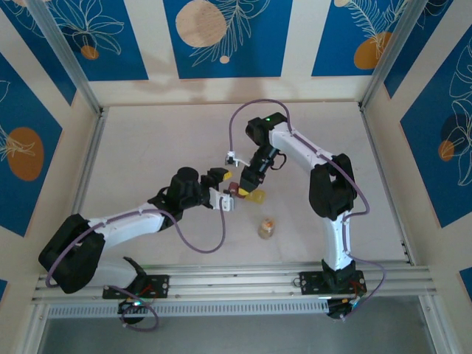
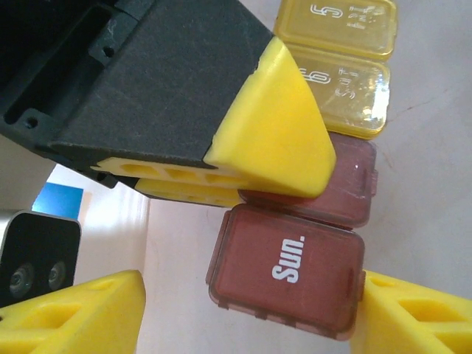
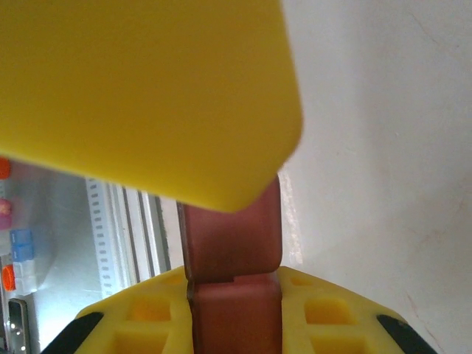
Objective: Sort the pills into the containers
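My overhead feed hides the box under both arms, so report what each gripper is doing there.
Observer: The right gripper is shut on the pill box, pinching a dark red cell.
Operator: Now give me the left.
Observer: The left gripper is open, its fingers either side of the cell marked Sun.
Operator: Say whether that cell is open.
Observer: It looks closed, its top lying flat.
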`<state>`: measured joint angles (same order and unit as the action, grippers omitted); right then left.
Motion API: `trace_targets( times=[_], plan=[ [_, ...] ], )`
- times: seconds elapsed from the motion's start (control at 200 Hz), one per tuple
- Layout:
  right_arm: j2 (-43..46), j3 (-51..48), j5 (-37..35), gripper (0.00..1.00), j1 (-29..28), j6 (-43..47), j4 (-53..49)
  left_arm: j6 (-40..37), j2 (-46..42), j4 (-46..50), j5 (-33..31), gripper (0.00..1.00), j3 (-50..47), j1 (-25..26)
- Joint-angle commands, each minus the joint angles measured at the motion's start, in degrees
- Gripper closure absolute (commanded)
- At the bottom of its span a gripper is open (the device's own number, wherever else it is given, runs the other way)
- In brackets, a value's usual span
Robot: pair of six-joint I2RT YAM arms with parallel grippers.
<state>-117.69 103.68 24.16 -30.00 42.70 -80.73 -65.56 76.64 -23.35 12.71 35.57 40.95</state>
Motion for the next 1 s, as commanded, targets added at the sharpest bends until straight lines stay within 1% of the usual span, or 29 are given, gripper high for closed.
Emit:
trace_targets(
  times=[0.0, 0.195, 0.37, 0.54, 0.805, 0.995],
  plan=[
    [-1.2, -1.1, -3.1, 1.00, -0.5, -1.6, 0.0, -0.4, -2.4, -1.6, -0.2, 0.31, 1.7, 0.6],
    [-1.9, -1.0, -3.8, 1.00, -0.6, -2.0, 0.0, 3.3, -3.1, -8.6, 1.4, 0.31, 0.0, 0.8],
    [-1.9, -1.5, -4.1, 1.00, -0.4, -1.9, 0.4, 5.0, -3.3, -12.7, -1.9, 0.29, -0.7, 0.8],
    [-1.5, -1.4, -3.6, 1.00, -0.5, -1.5, 0.3, 5.3, -3.2, -13.0, -3.0, 0.28, -0.6, 0.6],
    [-0.6, -2.1, -1.3, 1.00, -0.2, -0.4, 0.9, 9.2, -2.4, -15.9, -3.4, 0.25, -0.4, 0.7],
    [0.3, -2.6, -0.9, 1.00, 0.1, -0.2, 1.5, 12.7, -2.4, -20.3, -4.8, 0.24, -1.3, 0.8]
  ],
)
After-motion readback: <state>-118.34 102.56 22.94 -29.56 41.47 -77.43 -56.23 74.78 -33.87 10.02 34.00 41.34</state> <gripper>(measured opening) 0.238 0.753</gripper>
